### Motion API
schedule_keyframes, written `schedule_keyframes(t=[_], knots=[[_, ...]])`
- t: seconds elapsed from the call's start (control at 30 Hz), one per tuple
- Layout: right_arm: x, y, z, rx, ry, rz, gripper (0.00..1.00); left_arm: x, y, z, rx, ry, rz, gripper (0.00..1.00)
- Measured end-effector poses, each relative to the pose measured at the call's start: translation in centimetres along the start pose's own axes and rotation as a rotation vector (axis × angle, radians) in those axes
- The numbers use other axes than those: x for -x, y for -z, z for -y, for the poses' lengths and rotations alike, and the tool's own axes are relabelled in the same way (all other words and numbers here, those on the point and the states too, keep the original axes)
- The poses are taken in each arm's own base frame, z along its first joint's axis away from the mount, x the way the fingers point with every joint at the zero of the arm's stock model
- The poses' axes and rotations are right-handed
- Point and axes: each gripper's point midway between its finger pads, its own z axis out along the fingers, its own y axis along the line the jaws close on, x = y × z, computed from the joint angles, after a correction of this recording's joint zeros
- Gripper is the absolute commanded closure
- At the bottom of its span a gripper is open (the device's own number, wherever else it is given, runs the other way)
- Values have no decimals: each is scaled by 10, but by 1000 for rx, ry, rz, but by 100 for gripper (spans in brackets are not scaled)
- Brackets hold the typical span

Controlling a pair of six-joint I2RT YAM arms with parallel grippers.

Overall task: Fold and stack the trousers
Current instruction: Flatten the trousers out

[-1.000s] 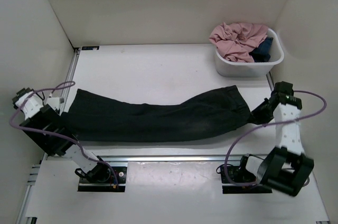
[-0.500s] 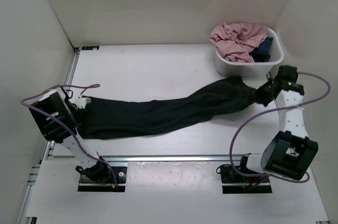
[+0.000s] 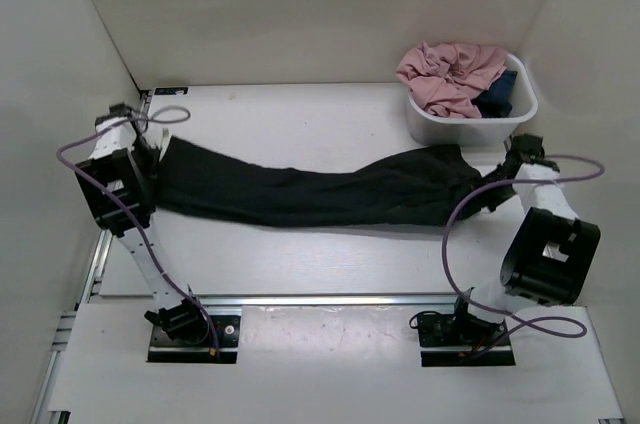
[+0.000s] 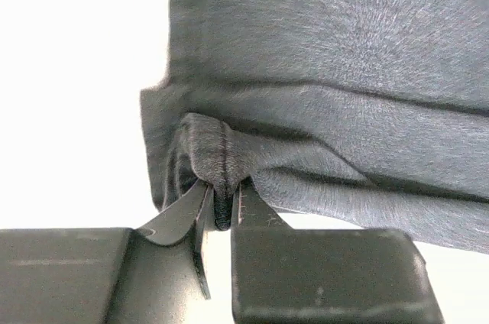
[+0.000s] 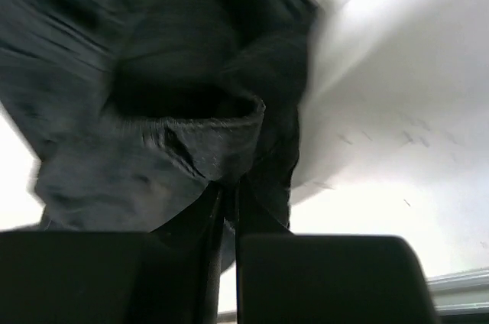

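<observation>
The trousers (image 3: 320, 194) are pictured stretched left to right across the table (image 3: 300, 114). Their long axis runs from the left gripper (image 4: 221, 200) at one end to the right gripper (image 5: 229, 186) at the other, just in front of the white tub (image 3: 450, 132). Each end is pinched between closed jaws, a bunched hem on the left and a fold of dark cloth on the right. The fold is judged to depend on one end being carried along that axis toward the other.

Left claw (image 4: 221, 205) pinching trousers (image 4: 328, 72) hem fold
</observation>
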Motion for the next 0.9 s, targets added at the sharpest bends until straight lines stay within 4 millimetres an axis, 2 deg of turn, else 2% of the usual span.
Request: schedule_keyframes(t=[0.07, 0.1, 0.17, 0.27, 0.3, 0.37, 0.43, 0.5, 0.57, 0.63, 0.67, 0.73, 0.83, 0.9], knots=[[24, 11, -23, 30, 16, 38, 100, 56, 18, -20, 67, -2, 136, 86], [39, 20, -37, 60, 32, 73, 100, 75, 30, -27, 94, -1, 192, 86], [58, 42, -61, 111, 61, 129, 100, 99, 57, -37, 133, -6, 272, 86], [81, 81, -84, 179, 89, 213, 100, 106, 98, -44, 174, -12, 344, 86], [82, 92, -85, 197, 92, 228, 100, 101, 109, -43, 180, -20, 350, 86], [79, 111, -74, 217, 77, 239, 100, 89, 128, -41, 193, -34, 359, 86], [67, 123, -51, 229, 43, 245, 100, 62, 146, -39, 208, -43, 348, 86], [44, 126, -27, 212, 10, 228, 100, 29, 156, -40, 229, -39, 334, 86], [13, 119, -3, 196, -5, 206, 100, -23, 155, -43, 250, -16, 276, 86], [-20, 102, 21, 170, -18, 162, 100, -76, 136, -42, 255, 13, 194, 86], [-38, 89, 35, 147, -33, 124, 100, -110, 117, -37, 251, 33, 129, 86], [-66, 67, 59, 100, -69, 62, 100, -155, 80, -19, 206, 29, 10, 86], [-106, 35, 95, 13, -135, -32, 100, -200, 30, 10, 127, -4, -128, 86], [-120, 25, 108, -27, -168, -69, 100, -216, 13, 18, 95, -6, -169, 86]])
